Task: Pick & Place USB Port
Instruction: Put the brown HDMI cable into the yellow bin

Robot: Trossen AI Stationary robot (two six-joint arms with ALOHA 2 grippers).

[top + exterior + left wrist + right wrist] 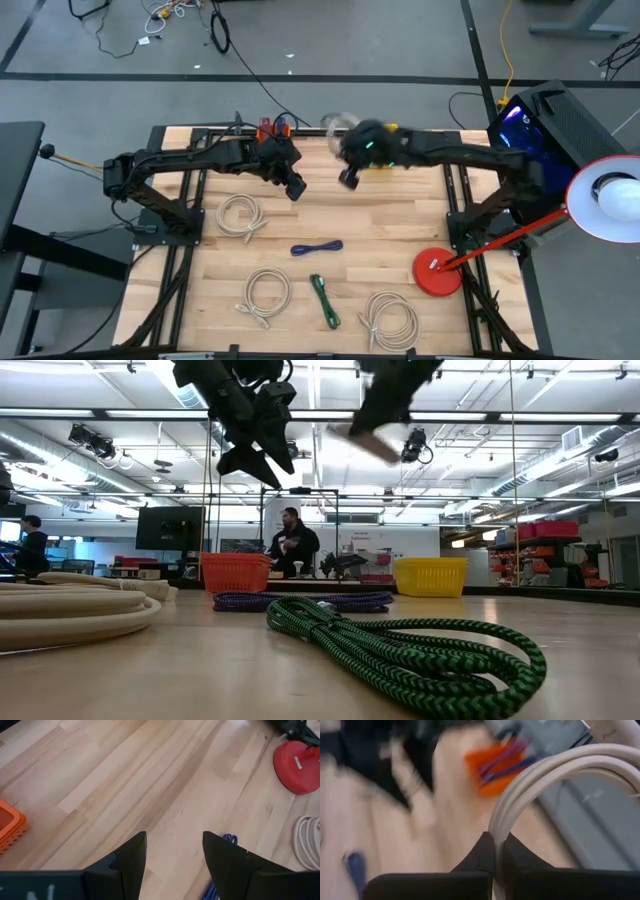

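High view first: both arms reach in over the far half of the wooden table (390,240). The right gripper (349,178) hangs above the far middle of the table, blurred in this picture. From the right wrist view, its 2 dark fingers (481,851) are pressed together on a loop of white cable (540,775), which arcs up and away from the fingertips; I cannot tell which end or plug of it is caught.

The left gripper (294,188) hovers just beside it, toward the left side, with its 2 fingers (131,855) standing apart and nothing between them; mostly bare wood shows below.

On the table lie 3 more coiled white cables: one near the left arm (241,215), one at the near left (264,292), one at the near right (391,318). A blue cable (317,247) lies mid-table, and a green braided cable (324,299) sits nearer the front edge, between 2 of the white coils. A red lamp base (436,274) stands at the right. At the far edge I see an orange basket (236,572) to the left and a yellow basket (431,576) to the right in the low view.

Beyond the table a person (292,544) sits in the room.
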